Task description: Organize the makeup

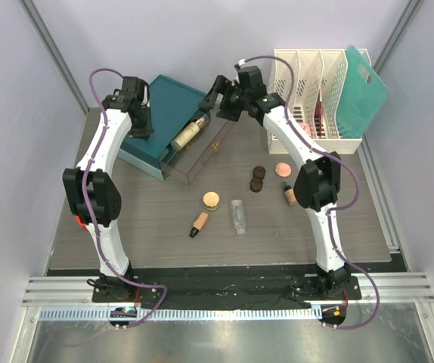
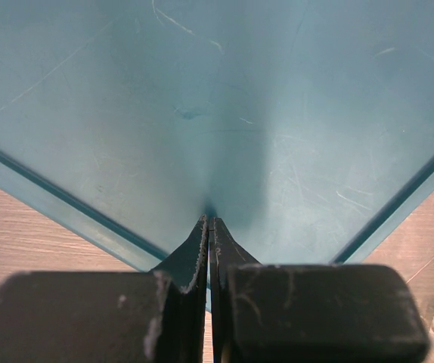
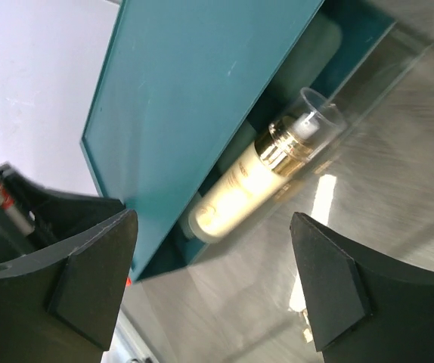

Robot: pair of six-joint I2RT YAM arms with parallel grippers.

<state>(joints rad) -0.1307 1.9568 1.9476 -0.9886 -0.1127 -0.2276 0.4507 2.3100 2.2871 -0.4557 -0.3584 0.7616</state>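
From above we see a teal rectangular drawer box [image 1: 164, 102] near the far-left corner of the bench, with its clear plastic drawer [image 1: 202, 155] pulled out toward the middle. A cream-coloured bottle with a gold collar and clear cap [image 1: 189, 132] lies on its side in that drawer.

The right gripper [image 1: 215, 96] hangs over the box's right end. Only its wrist camera tells us how the claw stands: the gripper [image 3: 215, 227] has its two dark fingers [image 3: 96, 280] spread wide, holding nothing. The cream bottle [image 3: 240, 189] lies below and between them, half tucked under the teal lid [image 3: 194, 91].

The left gripper [image 1: 143, 127] sits over the near-left part of the box top. In the overhead view we cannot read its jaws. In the wrist view the gripper [image 2: 209, 221] has them pressed together with nothing between. The tips appear to rest on the scratched teal surface [image 2: 224, 98].

The rest of the makeup shows only from above, loose around the bench's middle:
- a peach round compact [image 1: 212, 200]
- a beige tube with a black cap [image 1: 198, 224] just nearer than the compact
- a clear bottle [image 1: 238, 215] to their right
- two dark-brown round jars [image 1: 258, 178], one just behind the other
- a pink round compact [image 1: 282, 168]
- a tan bottle with a black cap [image 1: 286, 193]

At the far-right corner stands a white slotted rack [image 1: 308, 83] with a teal perforated board [image 1: 362, 91] leaning in its right end.
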